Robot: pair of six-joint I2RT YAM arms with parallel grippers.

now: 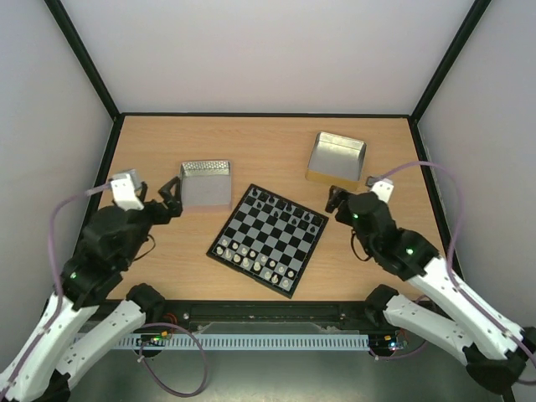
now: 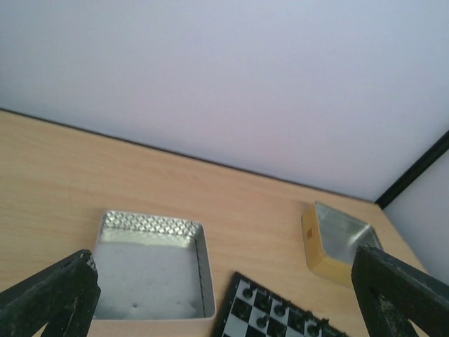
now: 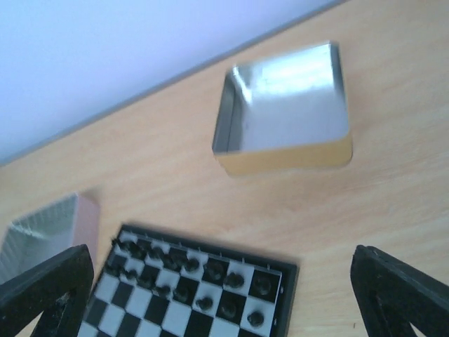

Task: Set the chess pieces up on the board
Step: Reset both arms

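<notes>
The left gripper (image 1: 171,199) and the right gripper (image 1: 337,199) are wide open and empty, one at each side of the board (image 1: 268,251). The chess pieces (image 1: 285,209) stand crowded on its far and near rows, so I think a finger reaching in could topple the neighbours.

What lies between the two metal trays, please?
Only bare table lies between the silver tray and the gold-sided tray; the board's far corner stops just short, as the top view shows.

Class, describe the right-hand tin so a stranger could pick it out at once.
Start at the chessboard in the centre. Two open metal tins lie beyond it; the right tin sits near the far right corner. Only it has a gold outer wall; the left tin is silver.
</notes>
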